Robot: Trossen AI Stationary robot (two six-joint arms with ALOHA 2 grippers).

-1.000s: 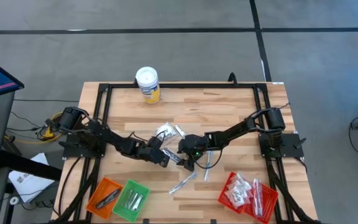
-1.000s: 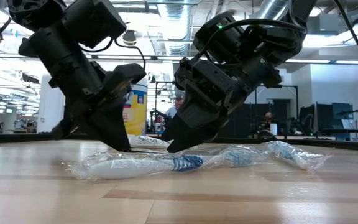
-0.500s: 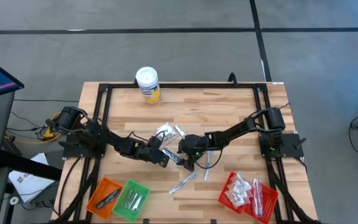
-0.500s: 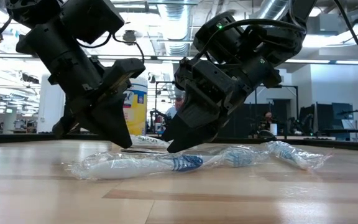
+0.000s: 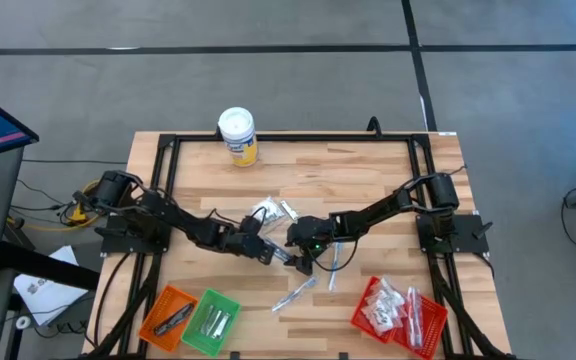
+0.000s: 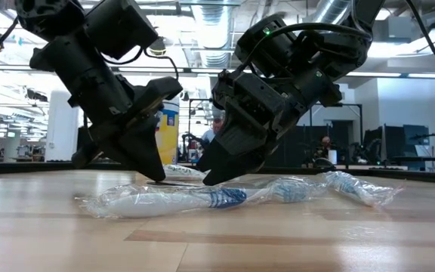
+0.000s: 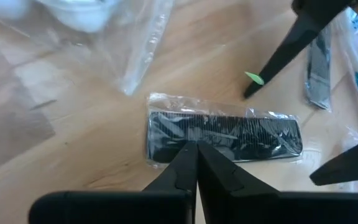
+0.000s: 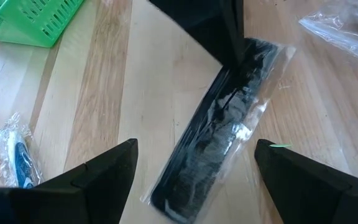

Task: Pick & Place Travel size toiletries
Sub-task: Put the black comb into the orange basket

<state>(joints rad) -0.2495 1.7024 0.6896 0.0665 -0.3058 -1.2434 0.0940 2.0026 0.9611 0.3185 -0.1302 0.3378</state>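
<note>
Bright even overhead light, soft shadows, glaring ceiling lamps behind, blurred wrist views

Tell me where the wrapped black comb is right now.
In the high view the comb lies mid-table, between the shut left gripper and the open right gripper.

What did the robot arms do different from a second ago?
The left gripper, fingers shut, lifted a little off the table and slid toward the right gripper; its pinched tips now sit over the wrapped black comb. Nothing was grabbed or dropped. The right gripper stayed open around the comb, and the wrapped toothbrush and baskets did not move.
</note>
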